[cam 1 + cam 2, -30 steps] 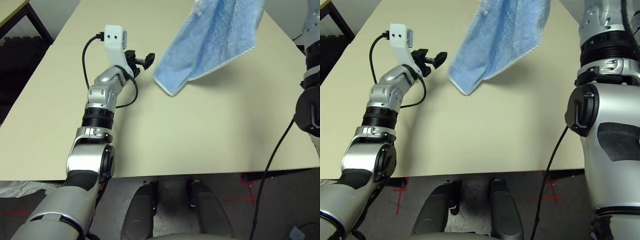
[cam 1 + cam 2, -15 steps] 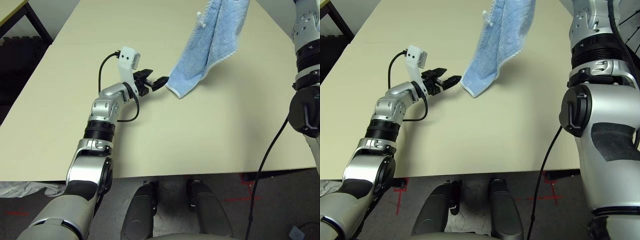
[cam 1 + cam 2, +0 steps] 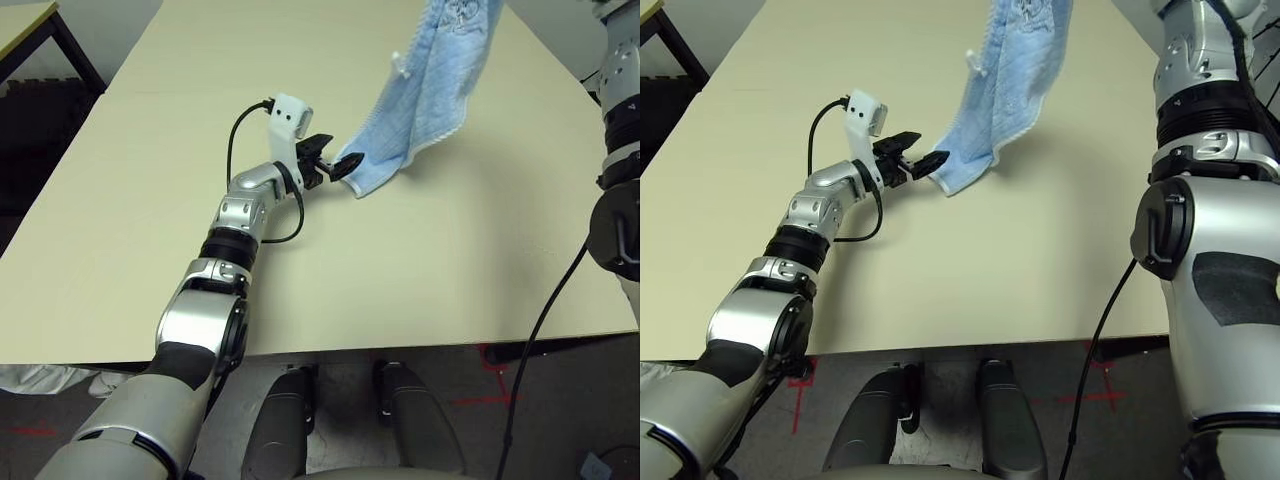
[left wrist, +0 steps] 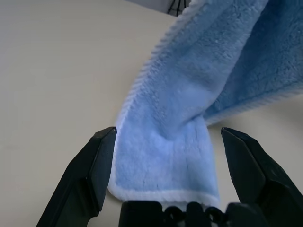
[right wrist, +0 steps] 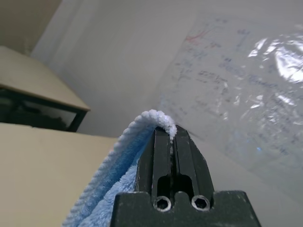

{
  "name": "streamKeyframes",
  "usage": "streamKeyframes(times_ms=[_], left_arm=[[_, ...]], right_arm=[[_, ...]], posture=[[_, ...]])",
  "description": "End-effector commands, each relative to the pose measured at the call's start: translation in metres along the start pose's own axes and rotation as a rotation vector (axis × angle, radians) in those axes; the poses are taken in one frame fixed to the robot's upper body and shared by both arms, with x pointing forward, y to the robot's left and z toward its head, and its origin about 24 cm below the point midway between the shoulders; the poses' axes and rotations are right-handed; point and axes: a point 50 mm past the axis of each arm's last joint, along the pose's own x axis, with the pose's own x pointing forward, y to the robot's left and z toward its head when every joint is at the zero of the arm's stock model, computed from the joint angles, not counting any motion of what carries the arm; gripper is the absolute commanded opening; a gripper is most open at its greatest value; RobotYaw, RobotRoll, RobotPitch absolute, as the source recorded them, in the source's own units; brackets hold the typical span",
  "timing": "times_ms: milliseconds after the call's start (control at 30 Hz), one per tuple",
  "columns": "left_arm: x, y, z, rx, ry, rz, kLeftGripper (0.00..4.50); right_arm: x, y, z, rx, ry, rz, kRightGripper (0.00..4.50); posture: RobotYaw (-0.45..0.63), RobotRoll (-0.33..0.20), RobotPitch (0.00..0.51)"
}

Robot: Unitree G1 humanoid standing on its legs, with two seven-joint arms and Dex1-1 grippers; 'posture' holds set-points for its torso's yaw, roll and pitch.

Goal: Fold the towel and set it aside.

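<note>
The soft light blue terry towel (image 3: 425,95) hangs pinched in the right gripper (image 5: 171,137). Its bottom corner sits between the left gripper's (image 4: 165,156) spread fingers, over the tan table (image 3: 420,270).

1. The towel (image 3: 425,95) is light blue terry with a whitish hem and a small white tag.
2. The table (image 3: 300,270) beneath the towel is plain pale beige.
3. The left gripper (image 3: 338,163) beside the towel has black fingers (image 4: 92,172), a white camera housing (image 3: 288,120) and a black cable (image 3: 238,130).
4. The right gripper (image 5: 171,142) above the towel is black.
</note>
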Motion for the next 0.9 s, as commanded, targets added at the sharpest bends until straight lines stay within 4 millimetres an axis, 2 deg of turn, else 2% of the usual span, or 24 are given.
streamKeyframes(times_ms=[33, 200, 400, 600, 900], left_arm=[[0.003, 0.000, -0.006, 0.014, 0.055, -0.008, 4.50], [-0.001, 0.009, -0.017, 0.011, 0.130, 0.068, 4.50], [-0.003, 0.021, -0.019, -0.206, 0.124, 0.254, 4.50], [0.003, 0.014, -0.016, -0.402, 0.108, 0.196, 4.50], [0.008, 0.007, -0.025, -0.442, 0.164, 0.207, 4.50]], right_arm=[[-0.001, -0.004, 0.010, -0.032, -0.051, 0.005, 0.01], [-0.002, -0.005, 0.011, -0.029, -0.048, 0.004, 0.01], [-0.003, -0.001, 0.008, -0.013, -0.042, 0.016, 0.01], [-0.002, 0.002, 0.007, -0.003, -0.041, 0.022, 0.01], [-0.002, 0.005, 0.007, 0.002, -0.040, 0.030, 0.01]], posture=[[-0.01, 0.000, 0.131], [-0.02, 0.000, 0.135], [-0.02, 0.000, 0.144], [-0.02, 0.000, 0.146], [-0.03, 0.000, 0.149]])
